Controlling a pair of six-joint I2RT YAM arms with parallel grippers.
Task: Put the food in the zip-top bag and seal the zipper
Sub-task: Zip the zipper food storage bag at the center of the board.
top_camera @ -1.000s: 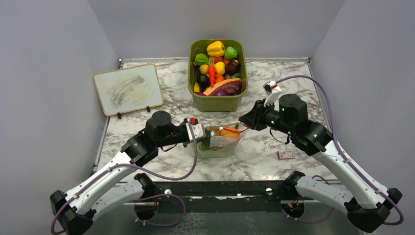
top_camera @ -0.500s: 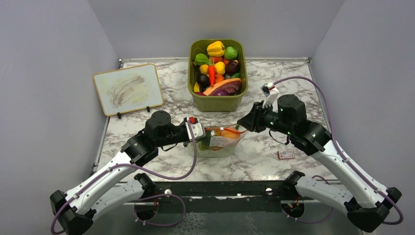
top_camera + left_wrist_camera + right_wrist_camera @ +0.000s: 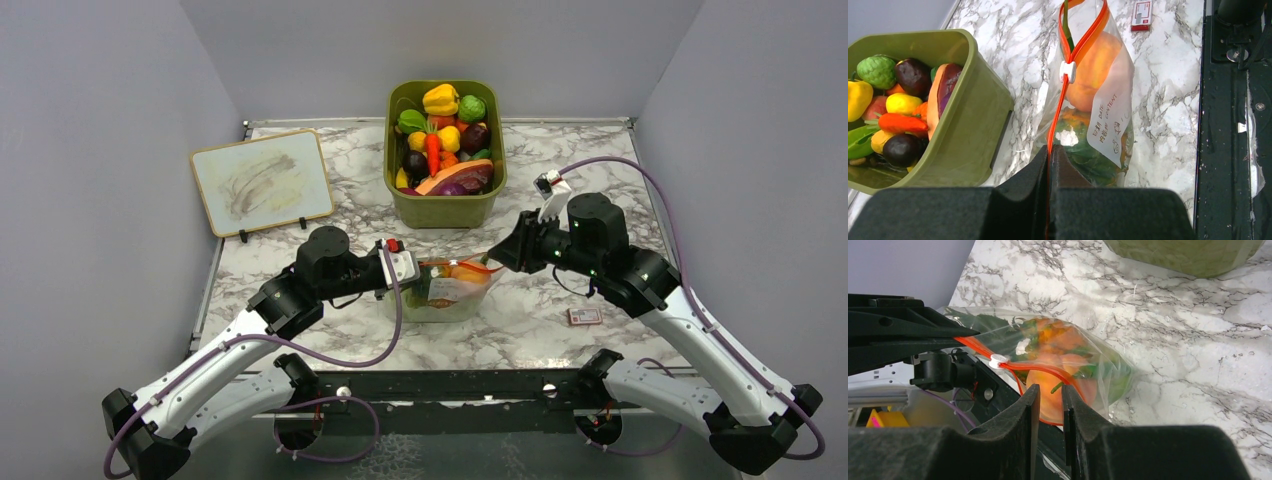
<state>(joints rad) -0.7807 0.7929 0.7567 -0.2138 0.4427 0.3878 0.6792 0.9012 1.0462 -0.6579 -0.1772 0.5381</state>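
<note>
Left hand (image 3: 1050, 152) pressed together on the near end of the orange-red zipper (image 3: 1059, 107). A white slider (image 3: 1067, 71) sits farther along, where the strip parts. Just ahead, the clear bag (image 3: 1073, 137) holds orange and green food (image 3: 1095, 65). Bin (image 3: 968, 115) to the left, card (image 3: 1141, 12) far ahead on the tabletop (image 3: 1168, 100). Right hand (image 3: 1050, 392) at the bag's opposite end, fingers a slit apart; grip cannot be told.

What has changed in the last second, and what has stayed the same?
The right pincer moved a little back toward the robot. The left pincer stayed shut on the zipper; the bag and the green bin did not move.
</note>
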